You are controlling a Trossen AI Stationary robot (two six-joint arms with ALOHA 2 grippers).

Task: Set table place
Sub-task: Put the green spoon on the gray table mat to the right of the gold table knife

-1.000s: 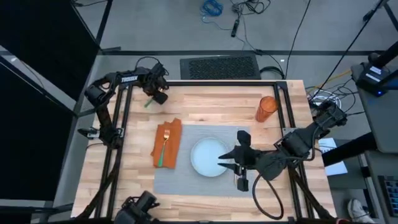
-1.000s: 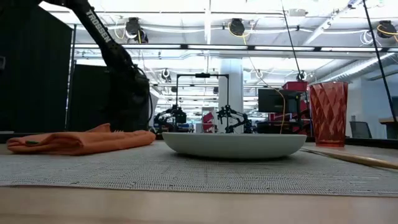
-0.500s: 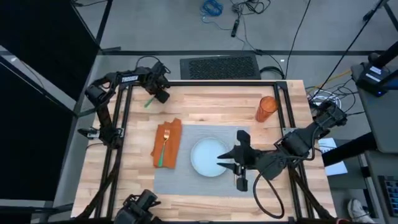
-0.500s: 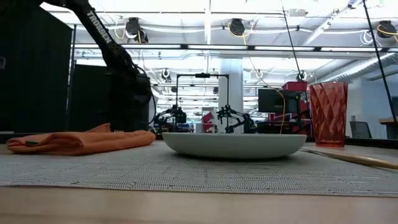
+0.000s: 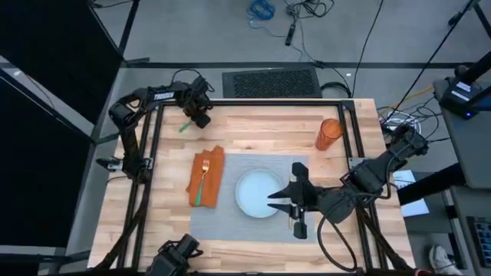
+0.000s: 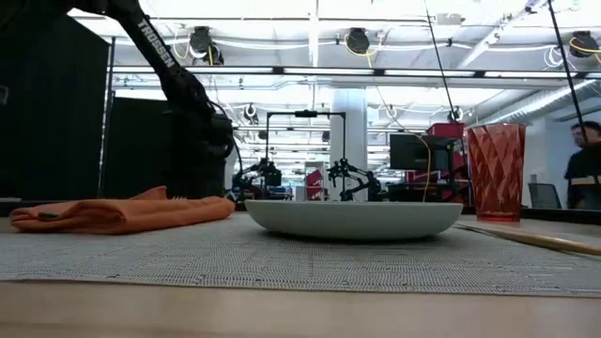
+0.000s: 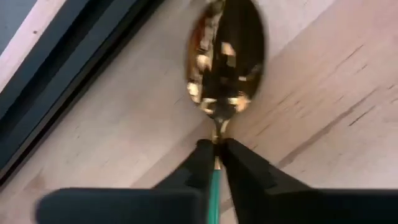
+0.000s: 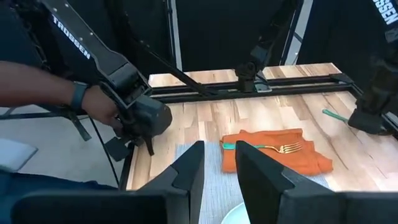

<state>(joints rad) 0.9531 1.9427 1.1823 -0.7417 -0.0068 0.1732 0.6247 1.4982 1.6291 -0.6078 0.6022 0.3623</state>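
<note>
Left wrist view | left hand [image 7: 214, 163] pinches shiny gold spoon [image 7: 225, 62]

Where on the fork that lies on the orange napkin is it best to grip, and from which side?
Probably the green handle end of the fork, from straight above, jaws across its width: it lies flat on the napkin, so no side gives room beneath.

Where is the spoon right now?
In the high view the spoon is at the table's far left corner, pinched in the left gripper, well behind the orange napkin with the fork on it.
</note>
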